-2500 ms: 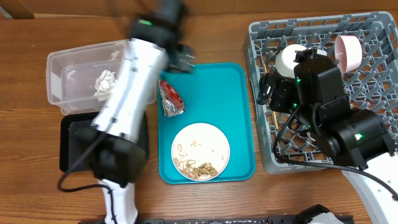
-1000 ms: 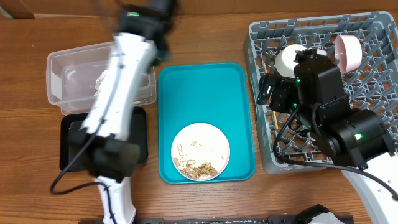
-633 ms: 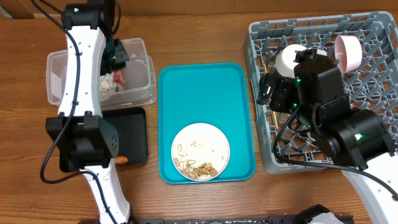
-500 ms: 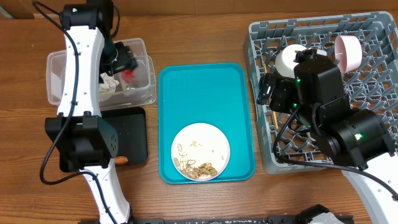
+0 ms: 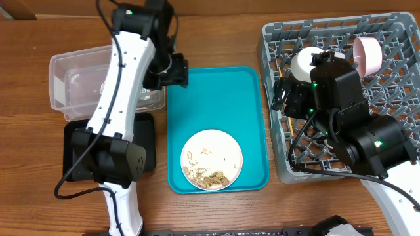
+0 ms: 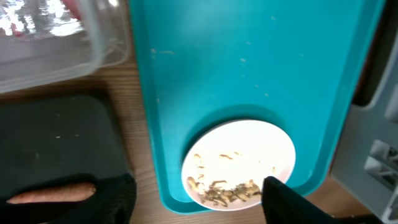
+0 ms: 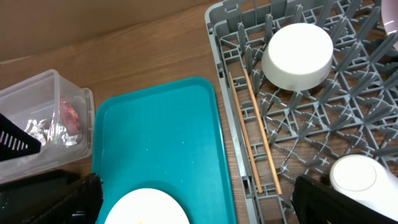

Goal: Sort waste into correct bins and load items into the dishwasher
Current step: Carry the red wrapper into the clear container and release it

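Note:
My left gripper (image 5: 174, 69) hangs open and empty over the far left corner of the teal tray (image 5: 252, 105). In the left wrist view its fingers (image 6: 292, 205) frame a white plate (image 6: 239, 155) with beige scraps (image 6: 224, 190). The carrot piece (image 6: 50, 194) lies on the black tray (image 6: 62, 137). The clear tub (image 7: 37, 99) holds the foil wad (image 7: 37, 127) and red wrapper (image 7: 69, 115). My right gripper (image 5: 283, 98) is open and empty at the grey rack's (image 5: 394, 26) left edge, near the chopsticks (image 7: 255, 130), white bowl (image 7: 297, 48) and white cup (image 7: 354, 177).
A pink bowl (image 5: 367, 54) stands on edge at the rack's far right. The plate (image 5: 211, 159) sits at the near end of the teal tray. The left arm crosses over the clear tub (image 5: 72, 78) and the black tray (image 5: 147, 141).
My left gripper carried the red wrapper from the teal tray to the clear tub, let it go, and swung back right over the tray's corner. The right arm has not moved.

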Action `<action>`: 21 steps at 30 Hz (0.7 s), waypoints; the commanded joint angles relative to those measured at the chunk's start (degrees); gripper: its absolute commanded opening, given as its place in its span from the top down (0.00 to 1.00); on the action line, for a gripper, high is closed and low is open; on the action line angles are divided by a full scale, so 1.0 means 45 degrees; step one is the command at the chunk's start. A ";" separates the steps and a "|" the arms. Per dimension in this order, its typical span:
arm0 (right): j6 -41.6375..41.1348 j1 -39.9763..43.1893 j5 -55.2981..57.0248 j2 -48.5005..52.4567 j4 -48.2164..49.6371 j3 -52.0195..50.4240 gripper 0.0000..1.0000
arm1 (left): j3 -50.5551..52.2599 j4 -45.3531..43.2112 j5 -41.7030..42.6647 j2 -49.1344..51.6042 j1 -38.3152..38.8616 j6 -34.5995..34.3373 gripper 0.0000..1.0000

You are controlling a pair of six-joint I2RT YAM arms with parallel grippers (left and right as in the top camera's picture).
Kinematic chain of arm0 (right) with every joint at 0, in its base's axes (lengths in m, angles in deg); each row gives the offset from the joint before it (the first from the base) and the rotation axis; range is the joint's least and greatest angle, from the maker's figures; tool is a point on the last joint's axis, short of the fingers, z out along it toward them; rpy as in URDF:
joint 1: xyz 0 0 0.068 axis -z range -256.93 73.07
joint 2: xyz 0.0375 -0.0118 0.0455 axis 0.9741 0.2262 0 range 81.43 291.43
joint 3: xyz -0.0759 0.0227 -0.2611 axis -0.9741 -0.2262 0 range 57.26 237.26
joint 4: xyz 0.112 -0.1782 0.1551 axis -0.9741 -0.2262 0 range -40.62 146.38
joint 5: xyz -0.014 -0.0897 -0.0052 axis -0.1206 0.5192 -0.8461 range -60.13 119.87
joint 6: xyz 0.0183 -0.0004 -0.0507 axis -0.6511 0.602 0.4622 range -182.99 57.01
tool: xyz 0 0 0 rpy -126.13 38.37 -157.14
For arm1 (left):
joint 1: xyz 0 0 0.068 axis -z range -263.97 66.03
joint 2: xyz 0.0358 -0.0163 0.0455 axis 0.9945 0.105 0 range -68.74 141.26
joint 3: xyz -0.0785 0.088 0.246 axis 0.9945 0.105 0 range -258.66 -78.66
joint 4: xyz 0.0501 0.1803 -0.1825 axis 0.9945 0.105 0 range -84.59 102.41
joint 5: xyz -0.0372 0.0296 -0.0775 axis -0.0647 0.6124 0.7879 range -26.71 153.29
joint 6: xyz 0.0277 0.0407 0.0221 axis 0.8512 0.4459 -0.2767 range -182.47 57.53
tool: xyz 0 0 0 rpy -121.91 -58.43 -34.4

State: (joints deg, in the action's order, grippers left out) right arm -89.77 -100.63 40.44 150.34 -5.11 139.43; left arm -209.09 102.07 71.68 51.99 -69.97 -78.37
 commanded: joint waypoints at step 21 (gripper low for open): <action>-0.0063 0.0024 0.0117 -0.0024 0.0058 0.0073 0.00 | 0.6368 -0.0335 -0.1787 -0.8597 -0.0170 -0.0636 0.15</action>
State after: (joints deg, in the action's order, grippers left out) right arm -89.79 -100.63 40.41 150.34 -5.09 139.43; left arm -186.71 101.70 62.87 12.03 -70.61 -80.60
